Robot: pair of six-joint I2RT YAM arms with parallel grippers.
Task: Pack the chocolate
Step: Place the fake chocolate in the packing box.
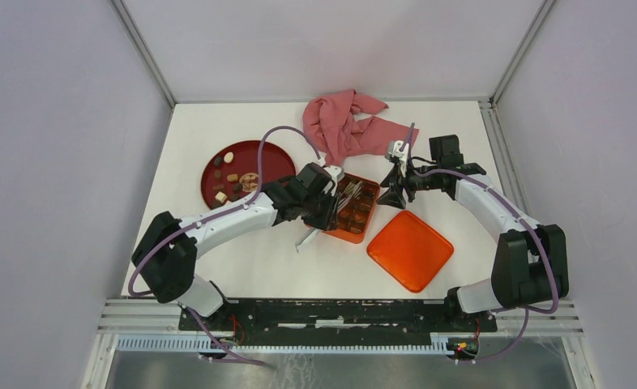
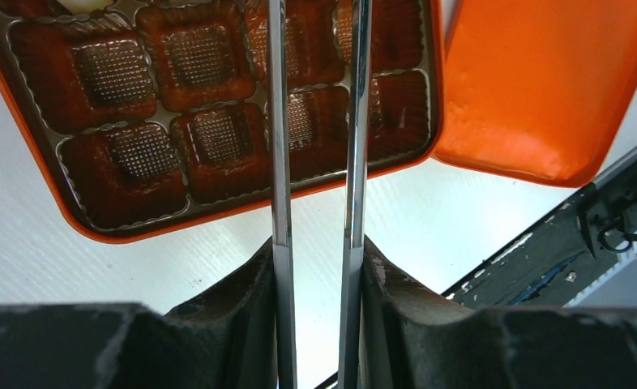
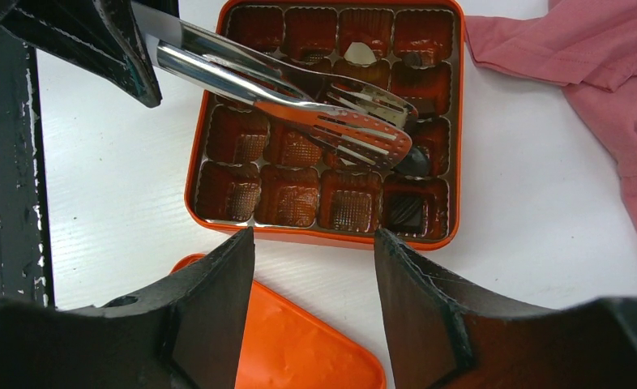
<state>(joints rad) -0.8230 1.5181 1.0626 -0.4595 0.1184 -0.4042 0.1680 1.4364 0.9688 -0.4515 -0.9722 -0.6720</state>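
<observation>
Packing looks barely begun: the orange tin [image 3: 323, 235] at mid-table shows mostly bare compartments, with only a few filled. The dark-red plate [image 1: 275, 158] lies to its left. The right gripper [image 3: 314, 235] hovers empty, jaws apart. The left gripper [image 2: 319, 259] is clamped on metal tongs [image 3: 299, 93], whose tips reach a dark piece [image 3: 416, 162] in the tin. Most chocolate [image 1: 232, 177] waits on the plate.
</observation>
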